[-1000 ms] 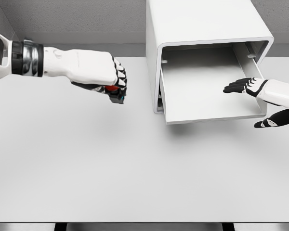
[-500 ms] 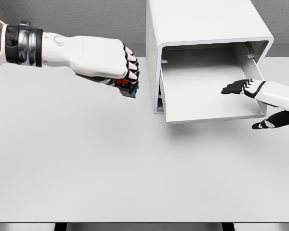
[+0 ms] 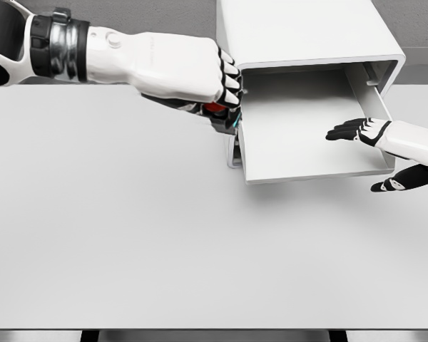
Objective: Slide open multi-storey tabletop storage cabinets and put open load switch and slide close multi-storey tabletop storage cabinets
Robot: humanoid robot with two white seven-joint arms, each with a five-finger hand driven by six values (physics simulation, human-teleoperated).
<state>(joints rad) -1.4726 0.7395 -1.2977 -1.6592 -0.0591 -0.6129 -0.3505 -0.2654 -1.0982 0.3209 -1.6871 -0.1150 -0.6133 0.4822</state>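
My left hand (image 3: 200, 78) is clenched around the load switch (image 3: 215, 109), beside the open drawer (image 3: 307, 135). Switch appears small, rigid, light; a body grip suffices. Right hand (image 3: 374, 132), fingers extended, holds nothing.

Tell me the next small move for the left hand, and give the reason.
Probably carry the left hand a little further right, over the drawer's wall. It is shut on the load switch and sits at the left edge of the open drawer, not yet above its bare floor. The right hand rests open at the drawer's right side.
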